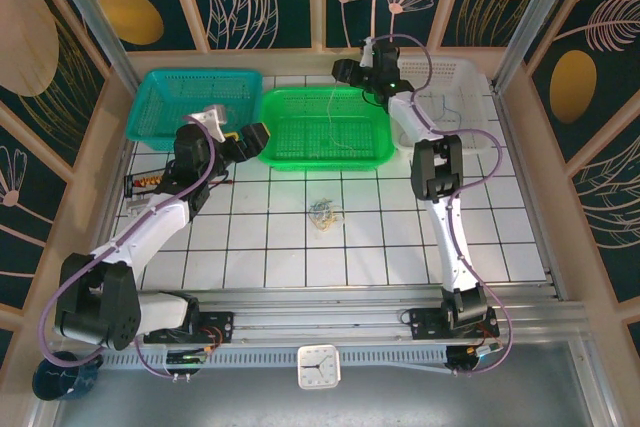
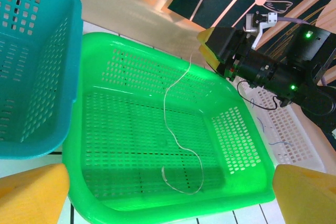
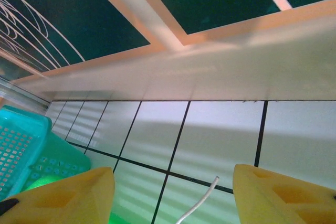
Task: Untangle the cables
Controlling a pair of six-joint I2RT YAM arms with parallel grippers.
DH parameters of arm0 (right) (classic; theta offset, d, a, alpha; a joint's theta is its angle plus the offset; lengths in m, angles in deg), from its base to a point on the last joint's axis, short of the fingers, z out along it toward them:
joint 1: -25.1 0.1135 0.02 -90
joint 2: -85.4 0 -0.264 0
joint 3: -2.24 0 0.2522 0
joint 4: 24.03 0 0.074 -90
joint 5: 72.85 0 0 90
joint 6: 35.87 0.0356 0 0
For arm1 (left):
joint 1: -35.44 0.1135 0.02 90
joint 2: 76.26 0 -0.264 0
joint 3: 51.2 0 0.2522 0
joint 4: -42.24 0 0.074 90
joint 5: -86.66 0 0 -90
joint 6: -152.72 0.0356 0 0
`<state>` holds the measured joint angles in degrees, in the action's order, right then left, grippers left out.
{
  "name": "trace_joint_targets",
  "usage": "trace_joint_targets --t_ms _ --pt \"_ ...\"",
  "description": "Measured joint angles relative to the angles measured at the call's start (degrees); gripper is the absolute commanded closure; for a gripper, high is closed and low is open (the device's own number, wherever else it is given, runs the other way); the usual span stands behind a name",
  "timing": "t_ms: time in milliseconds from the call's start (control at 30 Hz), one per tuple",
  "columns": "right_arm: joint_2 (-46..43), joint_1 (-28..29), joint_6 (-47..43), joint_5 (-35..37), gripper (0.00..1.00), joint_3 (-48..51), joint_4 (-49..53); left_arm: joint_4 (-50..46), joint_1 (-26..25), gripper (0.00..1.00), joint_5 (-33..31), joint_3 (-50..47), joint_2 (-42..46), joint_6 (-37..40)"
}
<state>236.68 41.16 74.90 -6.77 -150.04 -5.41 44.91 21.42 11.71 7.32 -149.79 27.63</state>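
Since these thin cables look light, limp and springy, the tangled clump (image 1: 323,212) on the near tiles is best pinched at one free end. Beyond it the left gripper (image 1: 248,139) hangs spread wide beside the green basket (image 1: 330,163), which holds one pale wire (image 2: 181,145). Farthest, the right gripper (image 1: 346,72) gapes empty.

Robot lab test cell. White gridded tabletop (image 1: 300,247) boxed in by aluminium rails (image 1: 340,305) and printed floral panels (image 1: 40,37). Plastic sorting baskets (image 1: 200,74) at back, small clock (image 1: 318,367) in front.
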Motion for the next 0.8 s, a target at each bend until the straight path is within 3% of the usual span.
trace_joint_targets --t_ms 300,600,700,800 --pt "0.39 0.85 -5.46 1.9 0.46 -0.96 2.49 0.5 0.0 0.01 0.02 -0.59 -0.79 -0.24" --pt "-1.25 3.87 -14.58 13.6 0.5 0.72 6.08 0.59 0.0 0.01 0.52 -0.61 -1.42 -0.63" --pt "-1.27 5.6 -17.94 18.14 0.57 0.81 6.64 0.9 0.0 0.01 0.66 -0.66 -1.42 -0.83" --pt "-1.29 7.32 -20.44 21.16 0.71 0.9 7.02 1.44 0.0 0.01 0.63 -0.87 -1.42 -1.01"
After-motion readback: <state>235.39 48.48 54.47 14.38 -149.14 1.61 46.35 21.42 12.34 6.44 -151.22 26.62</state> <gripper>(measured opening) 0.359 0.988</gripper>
